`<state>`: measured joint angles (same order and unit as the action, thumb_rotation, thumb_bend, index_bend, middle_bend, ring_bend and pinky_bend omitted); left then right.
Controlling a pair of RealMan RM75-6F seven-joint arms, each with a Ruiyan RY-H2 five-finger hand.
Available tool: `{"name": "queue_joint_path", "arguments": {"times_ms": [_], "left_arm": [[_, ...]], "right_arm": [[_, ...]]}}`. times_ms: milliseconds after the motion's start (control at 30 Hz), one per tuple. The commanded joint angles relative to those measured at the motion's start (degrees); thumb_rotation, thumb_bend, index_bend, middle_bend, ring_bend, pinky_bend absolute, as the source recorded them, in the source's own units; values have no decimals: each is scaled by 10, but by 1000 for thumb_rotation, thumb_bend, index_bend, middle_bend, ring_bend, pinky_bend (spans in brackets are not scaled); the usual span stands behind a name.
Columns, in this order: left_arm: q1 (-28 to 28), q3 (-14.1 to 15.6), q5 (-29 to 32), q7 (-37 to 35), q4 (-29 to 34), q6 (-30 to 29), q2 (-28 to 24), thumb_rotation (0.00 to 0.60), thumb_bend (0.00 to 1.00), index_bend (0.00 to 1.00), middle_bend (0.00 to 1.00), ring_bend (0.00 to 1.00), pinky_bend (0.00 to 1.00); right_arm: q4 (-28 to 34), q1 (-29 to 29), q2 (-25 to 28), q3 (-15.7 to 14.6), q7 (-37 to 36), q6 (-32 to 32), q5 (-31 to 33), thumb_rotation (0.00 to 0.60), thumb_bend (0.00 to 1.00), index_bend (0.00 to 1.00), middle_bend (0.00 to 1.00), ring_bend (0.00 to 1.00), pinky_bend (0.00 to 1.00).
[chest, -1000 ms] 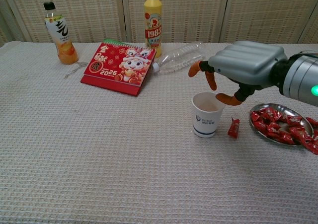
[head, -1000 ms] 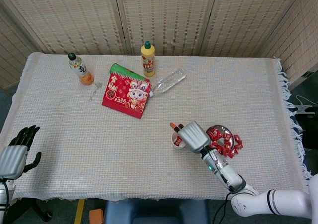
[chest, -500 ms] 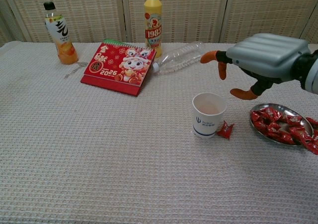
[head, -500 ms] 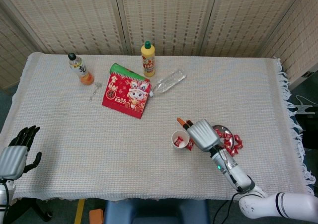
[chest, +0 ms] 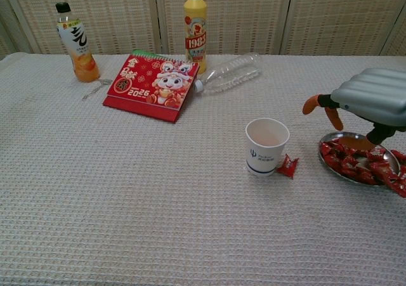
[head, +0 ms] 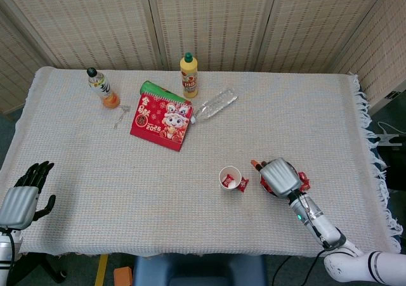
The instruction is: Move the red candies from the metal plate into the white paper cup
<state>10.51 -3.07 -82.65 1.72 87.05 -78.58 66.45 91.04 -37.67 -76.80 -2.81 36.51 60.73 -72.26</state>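
The white paper cup [head: 229, 177] [chest: 267, 146] stands upright near the table's middle, and the head view shows something red inside it. One red candy [head: 242, 184] [chest: 287, 166] lies on the cloth against the cup's right side. The metal plate [chest: 330, 143] holds a heap of red candies [chest: 355, 162] [head: 304, 182]. My right hand [head: 279, 177] [chest: 371, 102] hovers over the plate with its orange-tipped fingers [chest: 311, 103] spread and nothing held; in the head view it hides most of the plate. My left hand [head: 22, 194] hangs open off the table's near left corner.
A red calendar [head: 161, 119] [chest: 153, 84], a yellow bottle [head: 188, 75] [chest: 195, 23], a lying clear bottle [head: 216, 103] [chest: 231, 73] and an orange drink bottle [head: 101, 88] [chest: 76, 42] sit at the back. The fringed table edge [head: 371, 140] is to the right.
My right hand moved right, from above the cup to above the plate. The candy beside the cup settled against its base. The left hand stayed put.
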Motion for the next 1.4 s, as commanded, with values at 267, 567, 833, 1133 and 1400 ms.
{"name": "queue_joint_path", "arguments": {"times_ms": [267,567,833,1133,1400], "left_arm": [[1,-1,2,1,-1,2,1,600,457,0,33,1,217],[1,-1,2,-2,-2,2,1,600,457,0,47,7,218],[3,0,1,1,-2,5,1,600,457,0,60,11,218],[4,0,4,1,-3,7,1,600,456,0,61,11,218],[4,-1,6,-1,-3,10,0,600,455,0,65,11,219]], "right_arm": [[17,-30,0,15,46,-81,70,600,302,355,948,924,1000],[-5,-47,-36,23,57,-102,107,600,302,355,957,930,1000],[-60,-43,-89,27,31,-91,92,600,300,333,959,933,1000],[-96,-39,-120,31,-4,-90,74,600,298,320,961,937,1000],[-112,-36,-137,30,-24,-90,52,600,297,376,965,943,1000]]}}
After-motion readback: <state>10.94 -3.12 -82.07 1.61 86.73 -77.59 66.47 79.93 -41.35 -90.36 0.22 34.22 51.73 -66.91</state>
